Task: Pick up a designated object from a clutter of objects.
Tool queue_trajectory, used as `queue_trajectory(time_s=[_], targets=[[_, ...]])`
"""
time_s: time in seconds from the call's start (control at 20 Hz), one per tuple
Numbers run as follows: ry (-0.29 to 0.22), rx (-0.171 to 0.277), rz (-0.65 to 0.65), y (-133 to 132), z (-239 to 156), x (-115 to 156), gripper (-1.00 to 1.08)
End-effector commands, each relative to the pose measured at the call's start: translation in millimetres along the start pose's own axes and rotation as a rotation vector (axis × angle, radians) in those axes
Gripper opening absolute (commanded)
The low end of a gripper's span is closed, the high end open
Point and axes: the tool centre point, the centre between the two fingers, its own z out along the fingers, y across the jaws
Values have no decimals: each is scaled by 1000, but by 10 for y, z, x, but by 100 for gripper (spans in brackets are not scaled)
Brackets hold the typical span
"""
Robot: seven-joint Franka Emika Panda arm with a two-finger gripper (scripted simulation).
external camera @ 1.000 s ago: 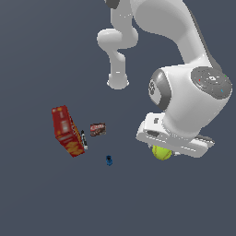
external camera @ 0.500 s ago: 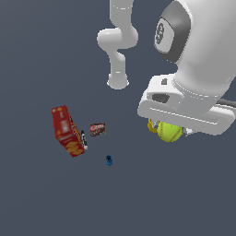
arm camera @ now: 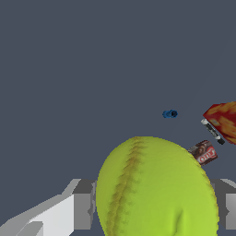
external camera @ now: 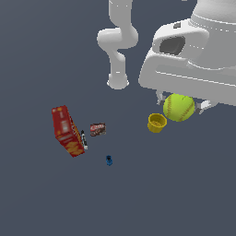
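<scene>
Yellow-green ball (external camera: 179, 107) with thin curved seam lines of darker, reddish-orange stitching, seen large in the wrist view (arm camera: 156, 189). Plain golden-yellow cup (external camera: 156, 123). Bright red box (external camera: 67, 131) with yellow-orange flame-like markings on its face. Black marker (external camera: 84, 139) with a white band. Dark brown packet (external camera: 97, 129) with red and white lettering. Small deep-blue item (external camera: 109, 160). White arm (external camera: 119, 41) and white claw (external camera: 181, 105) with light grey shading; grey fingers (arm camera: 83, 203) beside the ball in the wrist view. Flat, unpatterned dark slate-blue tabletop (external camera: 41, 198).
</scene>
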Motion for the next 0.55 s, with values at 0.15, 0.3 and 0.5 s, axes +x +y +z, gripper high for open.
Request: queue_trajectory(time_s=[0.15,0.3,0.5], targets=[[0,0,0,24,-264,-2,-100],[0,0,0,28,-331,0,-100],[0,0,0,30,-362,1,-100]])
